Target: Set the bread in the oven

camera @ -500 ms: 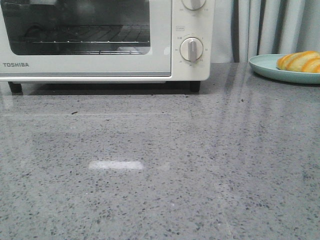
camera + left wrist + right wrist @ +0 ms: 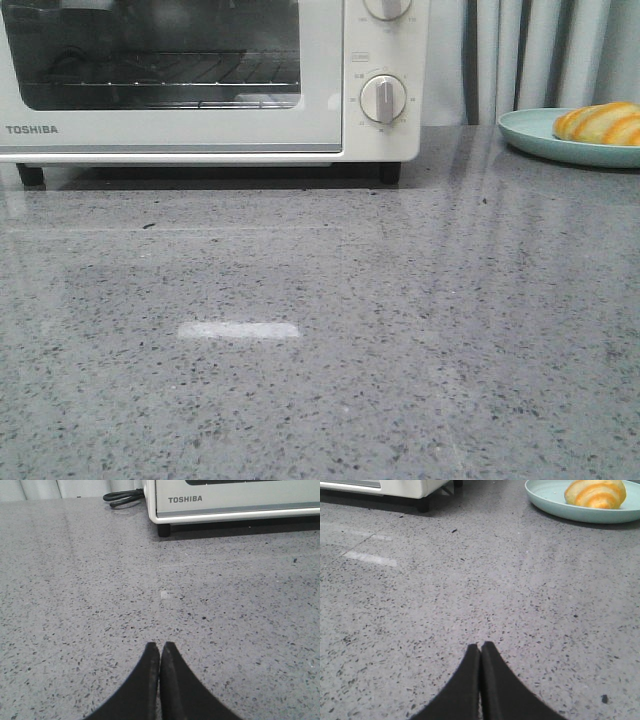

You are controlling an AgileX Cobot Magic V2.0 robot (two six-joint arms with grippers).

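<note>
here, item by item. counter [image 2: 320,340]: grey speckled stone, glossy, with a pale bar of reflected light near its middle. oven [image 2: 200,80]: cream-white, toshiba lettering on the lower door frame, standing at the far left of the counter on black feet; door shut, wire rack visible through the glass; two round dials on the right panel, the upper one cut off by the frame edge. curtain [image 2: 540,55]: pale, pleated, behind the counter to the right of the oven. plate [image 2: 530,135]: light green, shallow, on the counter at the far right, well apart from the oven. bread [image 2: 600,122]: orange with cream stripes, lying on the plate, untouched. cord [image 2: 122,497]: black, looped on the counter just beside the oven's outer corner, seen in the left wrist view. left gripper [image 2: 160,652]: black fingers pressed together, holding nothing, low over bare counter, the oven's front ahead of it. right gripper [image 2: 480,650]: black fingers likewise pressed together, empty, low over bare counter, the plate and bread well ahead of it.
</note>
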